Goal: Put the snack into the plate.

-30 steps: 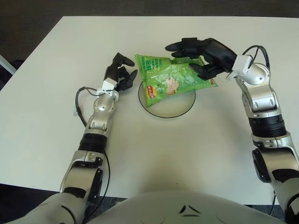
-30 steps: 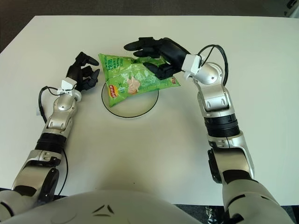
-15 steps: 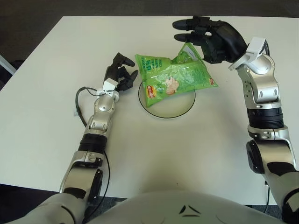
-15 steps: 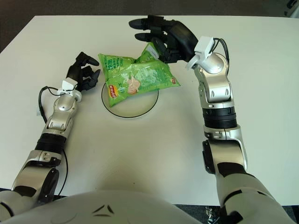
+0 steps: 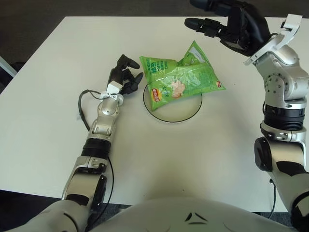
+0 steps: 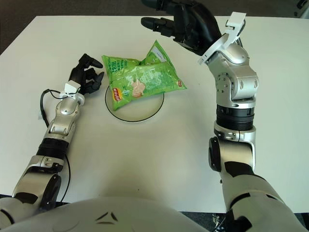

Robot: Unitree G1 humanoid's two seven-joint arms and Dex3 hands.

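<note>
**Snack bag lying across the plate**

On the white surface [image 5: 58, 121], a glossy green snack bag [image 5: 179, 81] lies across the far half of a round white plate [image 5: 172, 111] with a thin dark rim. The bag is crinkled plastic film; its upper right corner stands up in a peak, and both ends overhang the plate's rim onto the surface. A small red and yellow logo sits at the bag's lower left corner; its lettering is too small to read, as is the pale print near the left end. A picture of pale chips shows at the middle.

The left hand [image 5: 124, 77] shows just left of the plate's rim, its dark fingers curled together and holding nothing. The right hand [image 5: 234, 24] is raised above the far right part of the surface, well apart from the bag, fingers spread and empty, pointing left.

Bare white surface lies open on the near side of the plate and far to the left; the surface's far edge meets dark floor [image 5: 72, 7].
</note>
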